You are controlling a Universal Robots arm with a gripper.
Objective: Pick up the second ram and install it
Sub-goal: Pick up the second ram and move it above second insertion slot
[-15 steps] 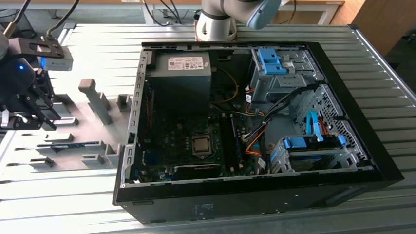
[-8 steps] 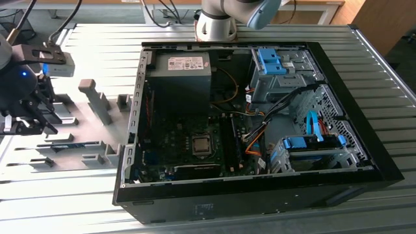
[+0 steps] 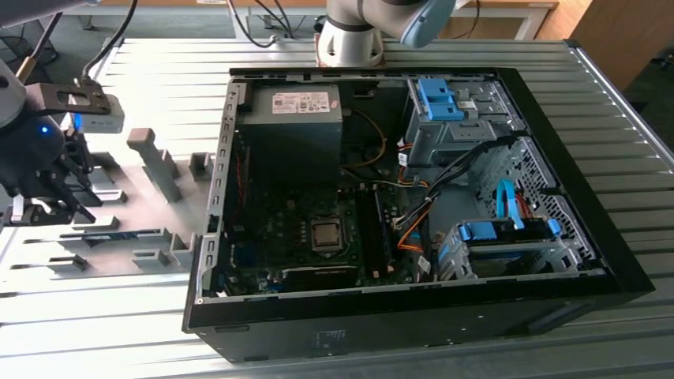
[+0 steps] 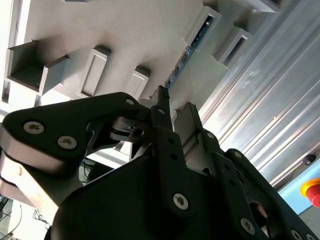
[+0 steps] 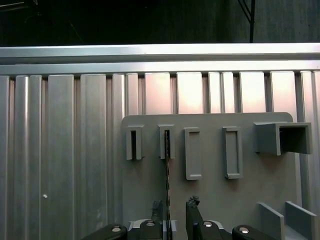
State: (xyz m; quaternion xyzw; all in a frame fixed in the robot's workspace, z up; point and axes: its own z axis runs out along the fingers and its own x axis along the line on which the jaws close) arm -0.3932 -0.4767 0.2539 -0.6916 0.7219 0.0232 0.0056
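Underneath, ribbed aluminium table carries grey fixture plate at exterior view's left, open black computer case beside it; cables trail behind table's far edge; white sticker on power supply inside case, print too small to tell; red button on yellow base beside table edge; second ram stands on edge in plate slot; gripper fingers narrowly apart, straddling ram's near end; contact cannot tell.

Robotics lab or workshop, ribbed aluminium tabletop, opened computer case, grey fixture blocks, red emergency button
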